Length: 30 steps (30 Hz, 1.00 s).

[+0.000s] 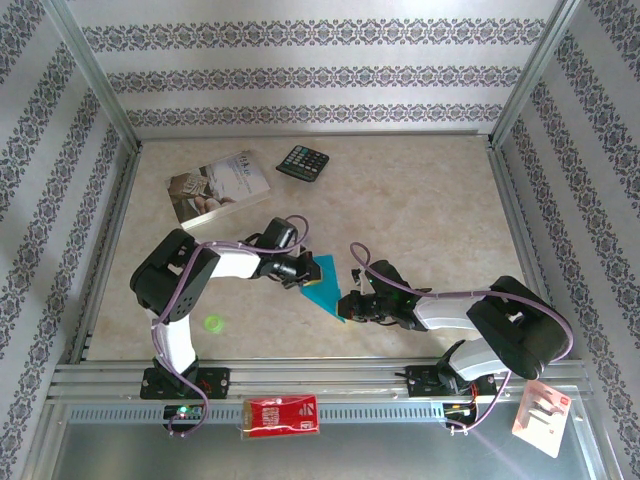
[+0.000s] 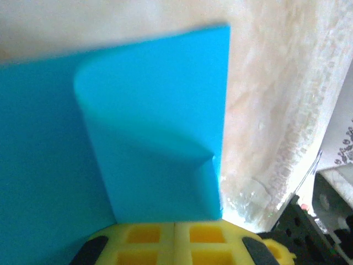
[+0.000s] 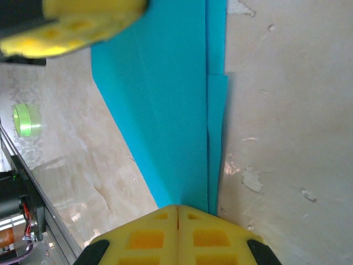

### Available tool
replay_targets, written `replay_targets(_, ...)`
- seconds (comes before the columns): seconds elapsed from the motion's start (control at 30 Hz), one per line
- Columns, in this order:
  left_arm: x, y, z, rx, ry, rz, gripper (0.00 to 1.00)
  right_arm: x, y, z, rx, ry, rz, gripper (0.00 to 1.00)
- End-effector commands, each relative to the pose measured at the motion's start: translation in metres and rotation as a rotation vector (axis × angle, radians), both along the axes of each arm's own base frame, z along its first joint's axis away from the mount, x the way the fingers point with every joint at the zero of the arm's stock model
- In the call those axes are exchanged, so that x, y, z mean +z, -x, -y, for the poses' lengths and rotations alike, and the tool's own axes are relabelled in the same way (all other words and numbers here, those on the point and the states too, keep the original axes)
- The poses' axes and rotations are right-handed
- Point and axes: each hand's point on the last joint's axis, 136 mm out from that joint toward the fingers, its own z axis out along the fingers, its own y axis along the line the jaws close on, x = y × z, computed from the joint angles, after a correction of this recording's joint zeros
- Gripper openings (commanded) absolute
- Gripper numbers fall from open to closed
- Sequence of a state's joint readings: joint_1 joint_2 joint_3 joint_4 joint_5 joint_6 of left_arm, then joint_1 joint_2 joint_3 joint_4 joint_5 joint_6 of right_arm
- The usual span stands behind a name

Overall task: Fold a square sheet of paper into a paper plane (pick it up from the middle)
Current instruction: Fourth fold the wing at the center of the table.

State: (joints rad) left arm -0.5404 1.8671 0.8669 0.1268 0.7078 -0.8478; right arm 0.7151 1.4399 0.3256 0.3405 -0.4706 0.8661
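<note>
Both stand closed; left gripper (image 1: 298, 277) touches a raised flap (image 2: 160, 149) of the folded turquoise paper (image 1: 326, 288); right gripper (image 1: 352, 303) touches its narrow end on the table (image 1: 430, 210).

Enclosed tabletop cell with patterned wallpaper under bright, even light.
The back wall (image 1: 320, 75), left wall (image 1: 45, 180) and right wall (image 1: 600, 180) carry white paper with bands of grey floral print. Silver metal posts (image 1: 95, 80) rise at the tabletop's far corners. The tabletop (image 1: 420, 210) is beige and marbled, with pale scuffs showing in the right wrist view, and is edged by metal strips on the left and right. A slotted aluminium rail (image 1: 330, 378) runs along the near edge, with a dull grey metal sheet (image 1: 380, 455) below it. Soft glare falls on the tabletop in the left wrist view; shadows are faint.
</note>
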Motion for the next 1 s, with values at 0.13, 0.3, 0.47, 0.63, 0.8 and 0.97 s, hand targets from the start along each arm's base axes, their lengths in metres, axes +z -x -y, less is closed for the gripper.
replay_targets(0.13, -0.019, -0.033, -0.032, 0.069, -0.104, 0.028, 0.00, -0.068, 0.054, 0.057, -0.002, 0.293, -0.233, 0.00)
replay_targets(0.3, -0.020, -0.046, -0.041, 0.087, -0.112, 0.034, 0.00, -0.068, 0.055, 0.059, -0.005, 0.295, -0.233, 0.00)
replay_targets(0.47, -0.023, -0.058, -0.053, 0.104, -0.133, 0.046, 0.00, -0.067, 0.056, 0.059, -0.005, 0.293, -0.232, 0.00)
replay_targets(0.63, -0.030, -0.071, -0.064, 0.131, -0.150, 0.050, 0.00, -0.067, 0.057, 0.060, -0.005, 0.293, -0.233, 0.00)
replay_targets(0.8, -0.029, -0.087, -0.073, 0.149, -0.158, 0.068, 0.02, -0.067, 0.059, 0.061, -0.003, 0.290, -0.236, 0.00)
replay_targets(0.97, -0.019, -0.105, -0.090, 0.197, -0.146, 0.086, 0.04, -0.065, 0.059, 0.061, 0.003, 0.283, -0.231, 0.00)
